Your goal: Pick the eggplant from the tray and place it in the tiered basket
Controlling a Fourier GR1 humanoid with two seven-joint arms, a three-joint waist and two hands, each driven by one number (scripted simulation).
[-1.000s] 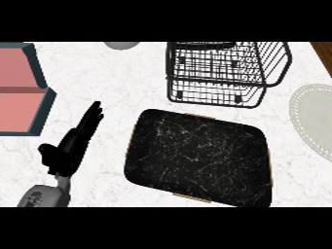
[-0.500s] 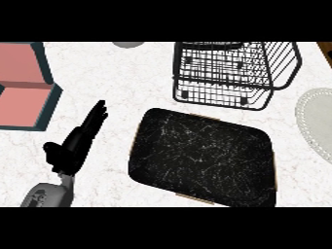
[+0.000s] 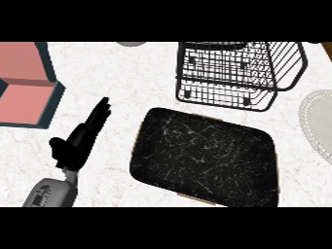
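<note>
**Head view: left hand beside tray**

Left hand (image 3: 79, 138), fingers straight and together, lies just left of the black tray (image 3: 204, 156). Wire basket (image 3: 233, 73) stands behind the tray. Eggplant: cannot be seen. No readable writing anywhere.

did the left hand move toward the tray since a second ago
No. The left hand lies as far left of the black tray as before, fingers straight; only the whole view shifted slightly.

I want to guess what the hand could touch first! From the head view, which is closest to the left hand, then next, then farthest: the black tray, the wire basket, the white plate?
1. Black tray, just right of the left hand.
2. Wire basket, up and right.
3. White plate, far right edge.
</note>
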